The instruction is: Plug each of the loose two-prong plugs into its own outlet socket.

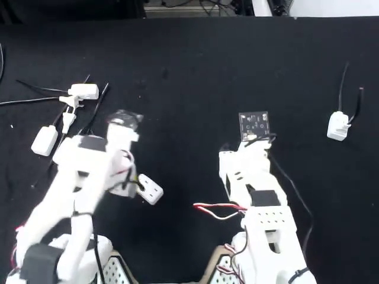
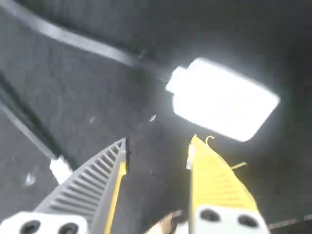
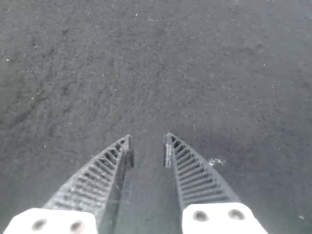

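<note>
— Black felt-like cloth covers the worktop (image 1: 189, 65): matt, faintly fuzzy. First item?
— A white block (image 2: 222, 100) of hard glossy plastic. It is a rounded rectangle with a short neck where a dark cable (image 2: 87, 41) enters. It lies just beyond the tips of the left gripper (image 2: 156, 146), offset toward the yellow finger (image 2: 212, 180) and not touching it. I judge it a socket rather than a plug, though not with certainty.
— Gripper state?
— The left gripper is spread and holds nothing, with a ribbed grey finger (image 2: 95, 180) opposite the yellow one. The right gripper (image 3: 147, 144) is likewise released, its dark ribbed wedges over bare cloth.
— Other stock?
— A white plug (image 1: 337, 126) with thin black leads lies well off to the right gripper's outer side. A cluster of white pieces (image 1: 44, 141) on thin cables lies beyond the left arm.
— Hazards?
— The block is smooth, rounded plastic on cloth, so closing off-centre would likely nudge or spin it rather than seat it. The stiff cable may drag or twist it on lifting. Crossed leads in the cluster could pull neighbours along.
</note>
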Robot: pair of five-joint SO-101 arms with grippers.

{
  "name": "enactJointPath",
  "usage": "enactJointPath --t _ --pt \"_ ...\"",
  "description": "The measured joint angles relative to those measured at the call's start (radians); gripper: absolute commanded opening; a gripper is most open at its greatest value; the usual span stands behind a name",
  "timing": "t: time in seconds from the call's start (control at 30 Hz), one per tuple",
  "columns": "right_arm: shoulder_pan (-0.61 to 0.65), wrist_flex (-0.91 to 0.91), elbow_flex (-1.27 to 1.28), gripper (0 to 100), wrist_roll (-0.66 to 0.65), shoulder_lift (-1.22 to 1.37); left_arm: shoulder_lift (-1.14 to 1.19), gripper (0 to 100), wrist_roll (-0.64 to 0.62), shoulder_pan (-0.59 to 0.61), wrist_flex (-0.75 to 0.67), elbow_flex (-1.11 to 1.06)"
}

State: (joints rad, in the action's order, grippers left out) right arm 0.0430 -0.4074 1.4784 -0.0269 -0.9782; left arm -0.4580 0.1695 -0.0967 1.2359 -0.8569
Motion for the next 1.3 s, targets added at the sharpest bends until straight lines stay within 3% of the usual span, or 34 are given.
enactJointPath --t 0.2,0.37,0.47,0.57,0.7,0.83,0.97,1.1,1.3 --pt "-0.14 0.0 -0.04 10.0 0.008 0.0 -0.064 21 -0.077 -0.152 -0.229 -0.103" --pt "-0.15 0.0 -0.04 10.0 0.037 0.0 -0.029 21 -0.1 -0.242 -0.371 -0.117" --pt "-0.15 0.0 -0.04 10.1 0.038 0.0 0.005 21 -0.143 -0.261 -0.384 -0.084" --pt "-0.15 0.0 -0.04 10.1 0.04 0.0 0.012 21 -0.184 -0.261 -0.354 -0.021" --pt "-0.15 0.0 -0.04 10.2 0.04 0.0 0.012 21 -0.155 -0.222 -0.172 0.107" --pt "-0.15 0.0 -0.04 10.2 0.04 0.0 0.012 21 -0.032 -0.138 0.049 0.173" --pt "-0.15 0.0 -0.04 10.2 0.04 0.0 0.057 20 0.184 -0.094 0.187 0.164" --pt "-0.15 0.0 -0.04 10.2 0.043 0.0 0.127 20 0.273 -0.084 0.144 0.083" --pt "-0.15 0.0 -0.04 10.2 0.043 0.0 0.198 21 0.141 -0.097 -0.089 0.058"
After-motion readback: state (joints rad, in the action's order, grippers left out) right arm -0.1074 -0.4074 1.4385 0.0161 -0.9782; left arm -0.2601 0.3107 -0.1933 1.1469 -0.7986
